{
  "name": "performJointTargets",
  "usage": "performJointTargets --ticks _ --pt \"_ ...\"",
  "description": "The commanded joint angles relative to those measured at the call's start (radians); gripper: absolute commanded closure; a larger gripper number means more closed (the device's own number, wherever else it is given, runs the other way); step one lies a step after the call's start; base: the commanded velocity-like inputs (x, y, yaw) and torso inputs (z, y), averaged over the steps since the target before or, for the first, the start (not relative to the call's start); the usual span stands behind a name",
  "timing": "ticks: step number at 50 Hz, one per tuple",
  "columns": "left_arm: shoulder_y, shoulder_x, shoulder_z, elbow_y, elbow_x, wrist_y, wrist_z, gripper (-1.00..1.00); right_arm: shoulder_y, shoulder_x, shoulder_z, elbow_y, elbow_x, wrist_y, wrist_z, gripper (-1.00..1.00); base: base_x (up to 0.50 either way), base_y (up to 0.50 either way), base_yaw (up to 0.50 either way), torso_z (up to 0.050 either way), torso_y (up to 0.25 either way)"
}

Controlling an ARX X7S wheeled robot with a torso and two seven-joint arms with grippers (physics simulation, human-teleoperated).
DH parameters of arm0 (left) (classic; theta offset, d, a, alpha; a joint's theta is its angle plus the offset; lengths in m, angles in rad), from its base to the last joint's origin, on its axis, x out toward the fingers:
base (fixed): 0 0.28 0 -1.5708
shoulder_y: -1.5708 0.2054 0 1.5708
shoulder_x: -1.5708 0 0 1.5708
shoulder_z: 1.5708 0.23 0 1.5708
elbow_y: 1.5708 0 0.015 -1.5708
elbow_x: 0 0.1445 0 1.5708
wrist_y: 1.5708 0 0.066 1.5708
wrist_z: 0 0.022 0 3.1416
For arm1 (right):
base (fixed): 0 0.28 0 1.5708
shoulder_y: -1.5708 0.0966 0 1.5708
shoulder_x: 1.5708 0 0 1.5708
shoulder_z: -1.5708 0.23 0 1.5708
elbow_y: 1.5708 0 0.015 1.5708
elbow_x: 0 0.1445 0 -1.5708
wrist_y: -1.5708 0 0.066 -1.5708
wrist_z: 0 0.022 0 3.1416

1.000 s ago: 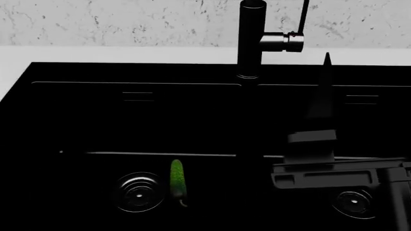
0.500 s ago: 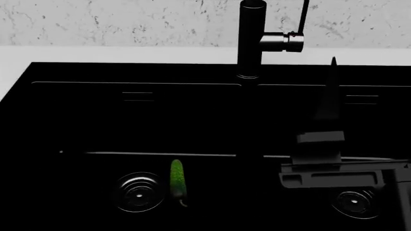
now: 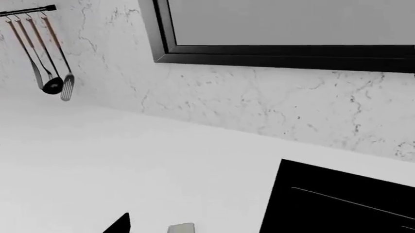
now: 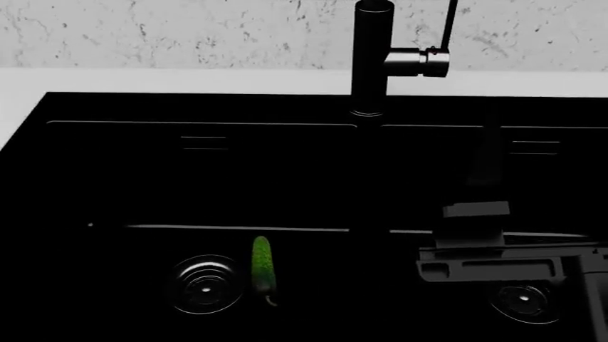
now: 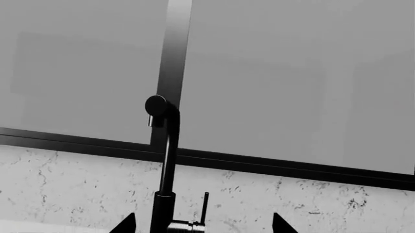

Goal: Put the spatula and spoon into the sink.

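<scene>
Right pincer (image 4: 480,160) sinks lower over the sink (image 4: 114,178) — seemingly empty-fingered; neither the spatula nor the spoon visible in it.

Sink (image 4: 114,178) glossy black, smooth, drains (image 4: 202,283) ringed shiny metal; faucet (image 4: 371,57) dark satin metal; cucumber (image 4: 262,267) at 3 o'clock of the left drain, green and slightly bumpy. Backsplash wall (image 3: 259,107) white marble-look with grey veins, countertop (image 3: 97,160) matt plain white, window frame (image 5: 194,158) smooth black. Hanging utensils (image 3: 52,73) at wall's 9 o'clock: brownish wood-look handles, metal heads; right gripper (image 4: 480,235) matt dark grey plastic-look.
</scene>
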Motion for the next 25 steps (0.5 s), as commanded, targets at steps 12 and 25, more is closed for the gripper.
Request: performJointTargets --ticks 12,25 --pt "0.047 -0.076 0.04 -0.018 -0.139 0.054 -0.115 -1.0 -0.063 -0.006 -0.025 0.03 -0.05 -0.07 -0.013 -1.0 0.0 0.0 0.0 0.0 0.0" --pt "0.132 -0.122 0.042 0.004 -0.129 0.111 -0.063 -1.0 -0.076 -0.005 -0.027 0.03 -0.057 -0.083 -0.011 -1.0 0.0 0.0 0.0 0.0 0.0"
